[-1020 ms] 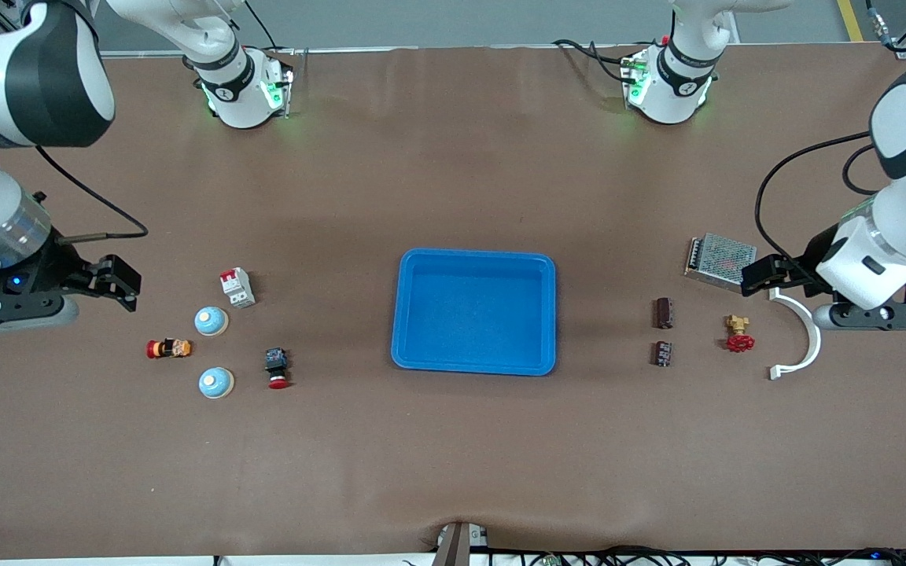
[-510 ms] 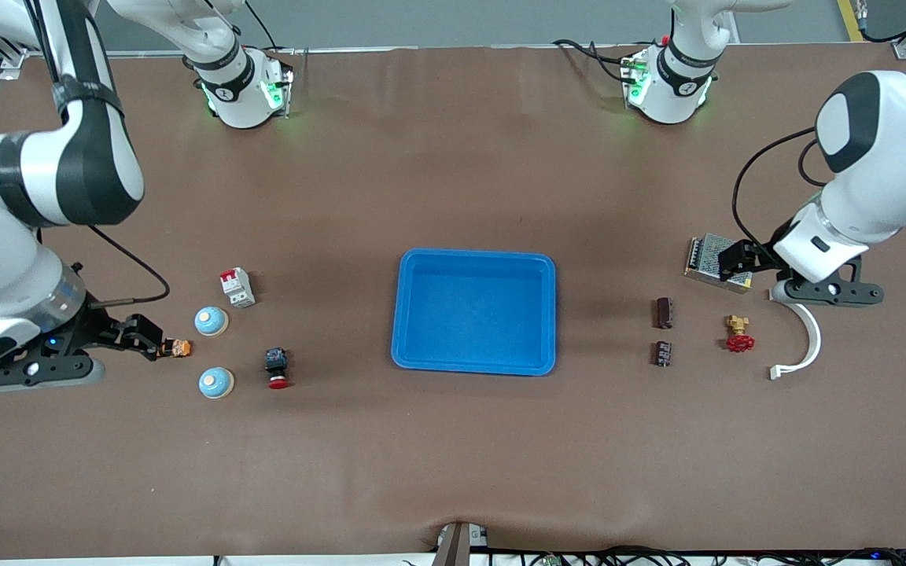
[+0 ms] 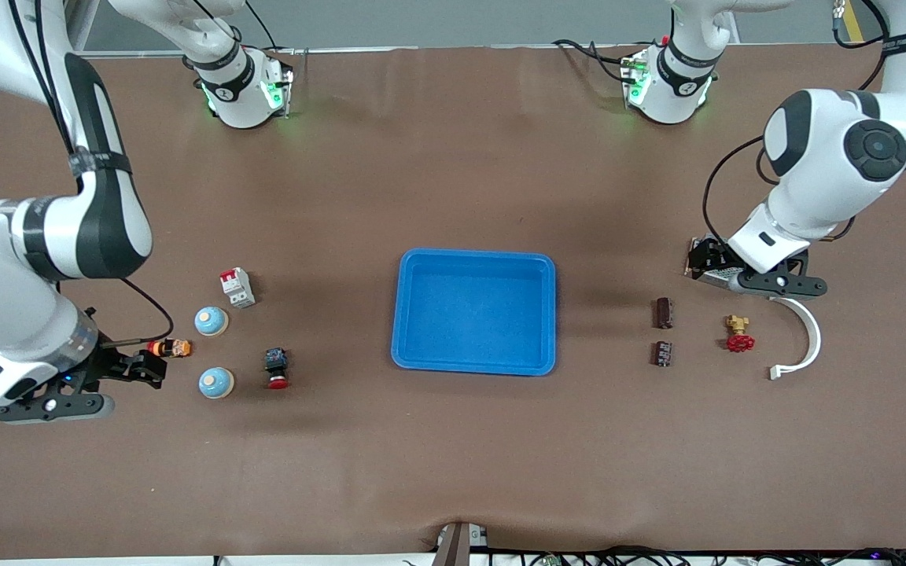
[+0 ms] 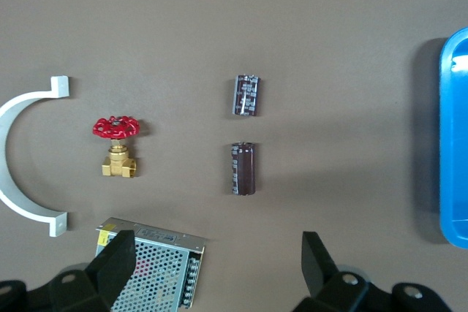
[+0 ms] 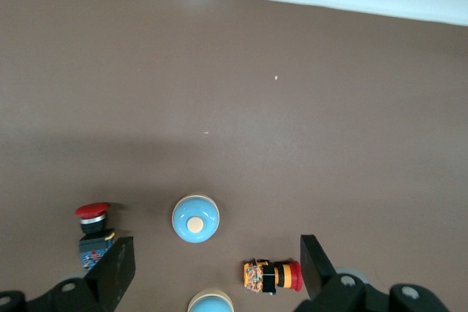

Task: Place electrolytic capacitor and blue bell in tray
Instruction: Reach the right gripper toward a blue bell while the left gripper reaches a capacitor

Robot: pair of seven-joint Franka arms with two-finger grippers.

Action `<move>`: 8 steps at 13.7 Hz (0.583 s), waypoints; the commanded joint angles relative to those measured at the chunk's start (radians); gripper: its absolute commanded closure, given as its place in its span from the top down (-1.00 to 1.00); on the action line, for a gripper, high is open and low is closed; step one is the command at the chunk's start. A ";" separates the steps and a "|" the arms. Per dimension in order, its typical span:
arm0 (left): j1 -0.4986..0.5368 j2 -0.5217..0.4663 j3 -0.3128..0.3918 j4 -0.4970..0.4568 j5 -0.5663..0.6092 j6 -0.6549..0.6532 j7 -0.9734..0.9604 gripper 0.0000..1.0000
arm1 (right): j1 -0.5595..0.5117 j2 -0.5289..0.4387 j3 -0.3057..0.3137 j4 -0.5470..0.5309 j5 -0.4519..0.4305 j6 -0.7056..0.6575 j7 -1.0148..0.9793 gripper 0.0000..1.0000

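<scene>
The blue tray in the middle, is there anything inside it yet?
No. The tray is empty: its whole blue floor shows, with nothing covering it. Both capacitors and both blue bells lie on the table outside it.

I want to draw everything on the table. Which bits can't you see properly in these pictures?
- Metal mesh box: front view, mostly hidden under the left gripper; left wrist view, cut off by the edge.
- Tray: left wrist view shows only one end.
- Second blue bell: right wrist view, cut by the edge.
- Writing on the capacitors: too small to read.
- Right gripper: open above the table by the bells.
</scene>
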 commanded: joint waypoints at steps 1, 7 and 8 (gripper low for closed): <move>0.006 0.018 -0.006 -0.038 0.035 0.077 0.008 1.00 | -0.014 0.047 0.012 0.006 0.070 0.023 -0.020 1.00; 0.001 0.135 -0.006 -0.032 0.071 0.194 0.005 1.00 | -0.011 0.065 0.011 -0.133 0.086 0.217 -0.021 1.00; 0.001 0.161 -0.006 -0.029 0.071 0.212 0.002 1.00 | -0.011 0.065 0.011 -0.162 0.086 0.254 -0.022 1.00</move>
